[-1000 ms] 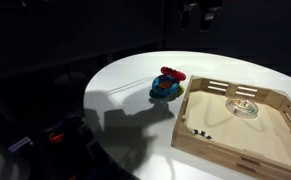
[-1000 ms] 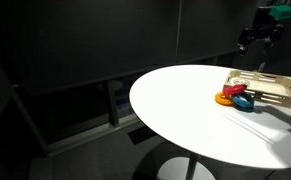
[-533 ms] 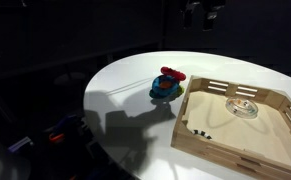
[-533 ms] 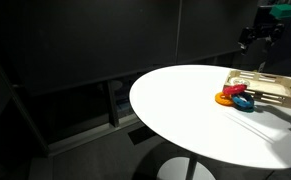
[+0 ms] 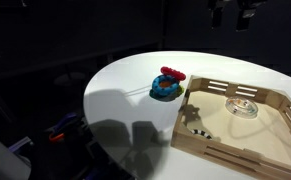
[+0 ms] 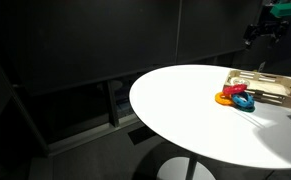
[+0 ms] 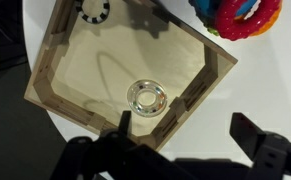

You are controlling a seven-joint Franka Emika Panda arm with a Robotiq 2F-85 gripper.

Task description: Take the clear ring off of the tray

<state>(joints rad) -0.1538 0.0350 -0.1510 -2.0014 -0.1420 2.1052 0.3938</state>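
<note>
So in an exterior view, the left part of the white round table (image 5: 115, 100) is bare. Next comes the red and blue toy stack (image 5: 166, 85), sitting on the tabletop just beside the tray's left end. The tray (image 5: 225, 155) takes up the right side of the table. There is a black-and-white striped ring (image 5: 196, 122) on its floor near the left wall, and the clear ring (image 5: 242, 107) lies flat on the floor further right, toward the far wall.

The gripper (image 5: 233, 12) hangs high above the tray's far right side and touches nothing. It's mostly a dark shape against a dark background there.

The wrist view is clearer. The ring (image 7: 146, 97) sits inside the tray (image 7: 85, 70), close to the angled wall. The gripper (image 7: 182, 122) has its fingers (image 7: 255, 135) spread wide apart with nothing between them, well above the ring. The toy stack (image 7: 240, 15) peeks in at the top right, outside the tray.
</note>
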